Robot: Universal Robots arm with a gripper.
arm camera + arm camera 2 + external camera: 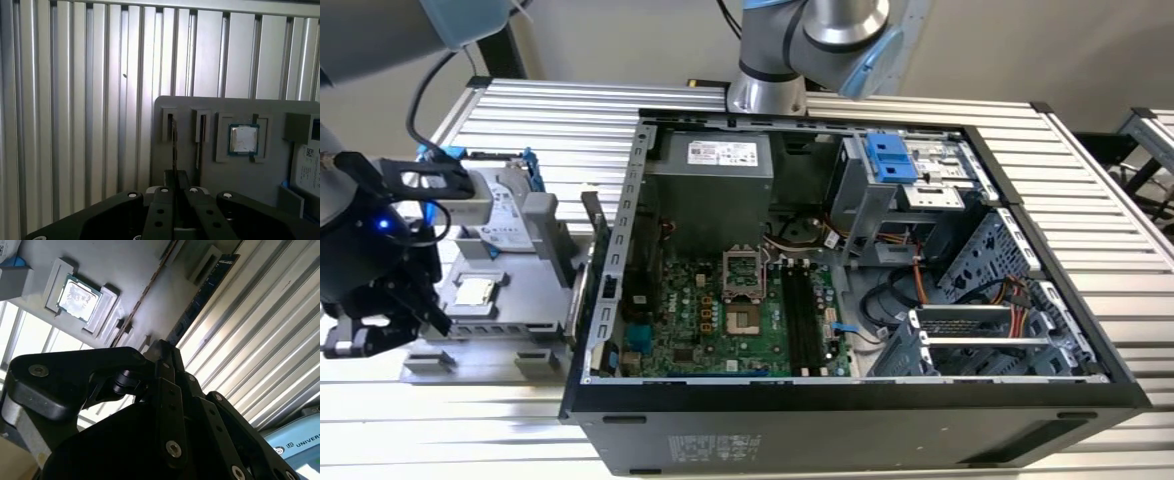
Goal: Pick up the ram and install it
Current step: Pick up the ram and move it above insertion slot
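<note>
Gripper [175,179] is clamping the near end of the ram [174,145], its black matte linkage hiding the actual contact. In the first wrist view the ram is showing edge-on as a thin dark strip running along a slot of the gray matte holder [235,175]; seated or lifted, can't tell. A square CPU [243,139] with a dull metal lid is lying nearby on the holder. Ribbed aluminium table [75,100] underneath.

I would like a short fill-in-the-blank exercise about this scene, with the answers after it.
1. The gripper is on the exterior view's ___, beside the open computer case.
2. The processor chip rests on a tray of ___ colour.
3. The motherboard's long slots are ___.
Missing words: left; gray; black.
</note>
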